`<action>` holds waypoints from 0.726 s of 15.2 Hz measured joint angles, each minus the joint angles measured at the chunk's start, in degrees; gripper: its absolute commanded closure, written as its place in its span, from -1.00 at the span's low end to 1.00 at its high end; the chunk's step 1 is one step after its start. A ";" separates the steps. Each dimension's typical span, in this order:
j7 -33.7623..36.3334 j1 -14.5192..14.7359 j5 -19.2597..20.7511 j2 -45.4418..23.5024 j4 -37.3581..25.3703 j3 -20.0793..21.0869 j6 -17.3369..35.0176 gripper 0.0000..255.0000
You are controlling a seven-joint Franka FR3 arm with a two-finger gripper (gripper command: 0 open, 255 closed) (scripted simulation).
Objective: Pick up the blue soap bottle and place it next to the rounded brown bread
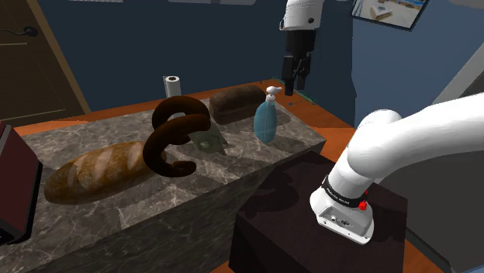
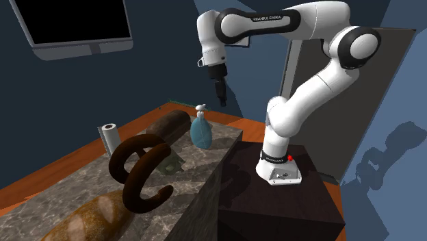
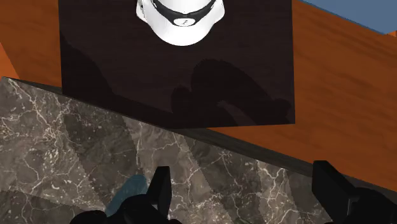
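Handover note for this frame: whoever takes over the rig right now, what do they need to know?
The gripper is open and empty, hovering above the blue soap bottle without touching it.
The bottle stands upright on the marble counter, close in front of a dark brown loaf. A large golden-brown loaf lies toward the shoulder view's left, with a pretzel in between.
Done: nothing grasped yet.
Left: descend, grasp the bottle, lift it, and set it beside the rounded brown bread. Confirm first which loaf is meant.

Arm (image 1: 403,143) arched, gripper (image 1: 292,84) pointing down, fingers (image 3: 160,186) apart.
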State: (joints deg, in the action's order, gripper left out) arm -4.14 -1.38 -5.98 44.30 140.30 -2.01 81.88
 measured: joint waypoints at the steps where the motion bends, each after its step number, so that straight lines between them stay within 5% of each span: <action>1: 0.00 0.00 0.00 0.00 0.00 0.00 0.00 -1.00; 6: 0.18 -2.55 1.43 5.00 9.57 -0.97 12.93 -1.00; 11: -0.40 -6.15 3.23 7.25 19.94 -3.15 31.61 -1.00</action>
State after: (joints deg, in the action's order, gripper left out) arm -4.54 -7.53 -2.75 51.56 160.24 -5.16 113.49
